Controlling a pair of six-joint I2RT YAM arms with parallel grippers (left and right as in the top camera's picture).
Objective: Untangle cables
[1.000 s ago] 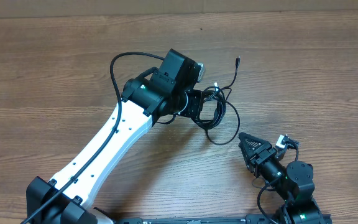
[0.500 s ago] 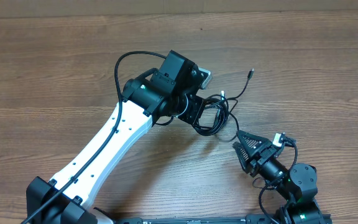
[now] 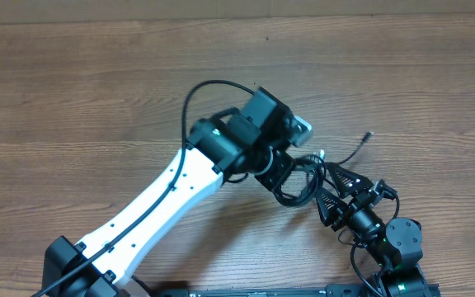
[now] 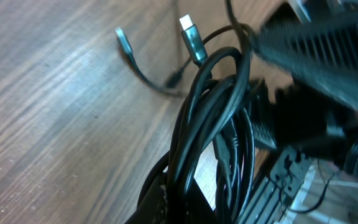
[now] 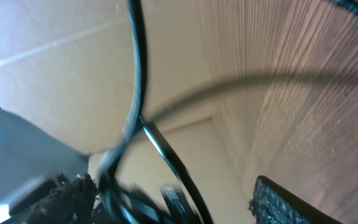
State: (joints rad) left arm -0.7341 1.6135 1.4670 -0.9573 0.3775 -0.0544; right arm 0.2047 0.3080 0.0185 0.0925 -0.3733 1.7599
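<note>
The cables [image 3: 302,177] are a tangled black bundle near the table's middle right, with one loose end [image 3: 368,136] trailing to the upper right. My left gripper [image 3: 280,176] is shut on the bundle. The left wrist view has the looped cables [image 4: 211,118] rising from my left gripper [image 4: 188,210], with a silver plug [image 4: 191,37] and a second plug end [image 4: 122,40] hanging above the wood. My right gripper [image 3: 326,190] is open right beside the bundle. In the blurred right wrist view, cable strands [image 5: 135,81] pass between the fingers [image 5: 291,202] of my right gripper [image 5: 173,202].
The wooden table [image 3: 72,99] stretches to the left and back. My white left arm [image 3: 155,206] crosses the front left. A thicker fixed arm cable [image 3: 213,87] loops above the left wrist. The right arm's base [image 3: 398,247] sits at the front right edge.
My left gripper has carried the bundle to the right and a little forward. My right gripper has spread wider and stayed almost in place. The loose end swung right.
</note>
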